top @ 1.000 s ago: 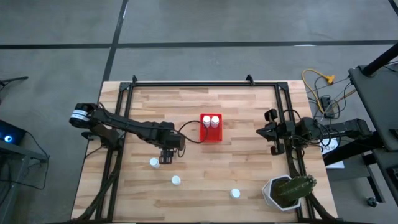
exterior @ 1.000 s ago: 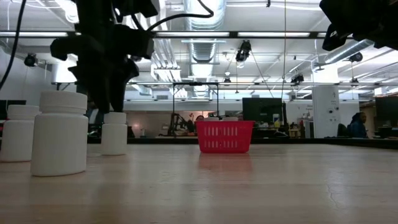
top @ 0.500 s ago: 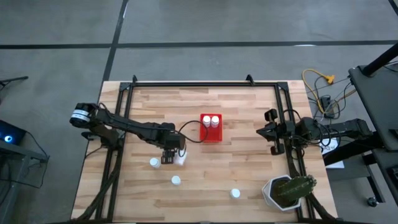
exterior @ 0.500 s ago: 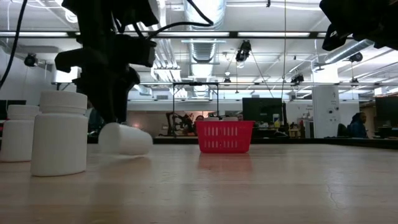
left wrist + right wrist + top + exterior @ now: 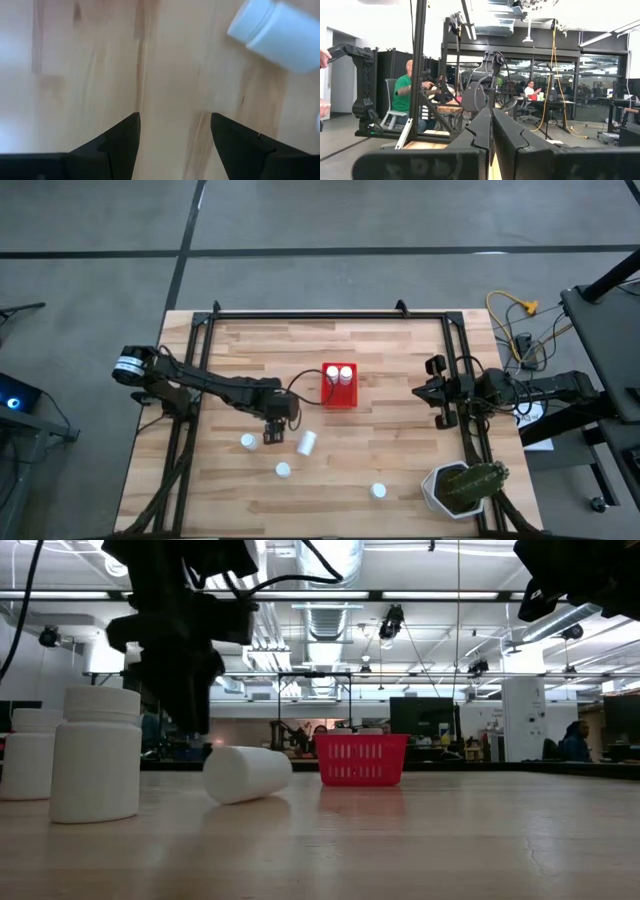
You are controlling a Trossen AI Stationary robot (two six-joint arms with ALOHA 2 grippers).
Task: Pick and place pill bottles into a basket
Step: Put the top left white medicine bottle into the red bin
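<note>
Bench is light wood planks with visible grain, black metal frame around the edges. Grey floor under it, with dark seam lines.

Left end effector hangs over the bench left of centre, fingers apart, holding nothing; bare wood between them in the left wrist view. A pill bottle lies on its side just to the right of it, not touching. In the low view that same bottle lies flat on the bench in front of the basket.

Three more bottles stand upright: one just left of the left end effector, one nearer the front edge, one further right near the plant pot.

Red basket sits mid-bench with two bottles in it, white caps side by side.

Right end effector is parked at the right edge of the bench, clenched with nothing in it; fingers pressed together in the right wrist view.

Yellow and black cables lie on the floor off the far right corner.

Room behind: open lab, exposed ceiling ducts and strip lights, glass partitions, monitors. A person in a green shirt sits at a desk; another person sits further back.
</note>
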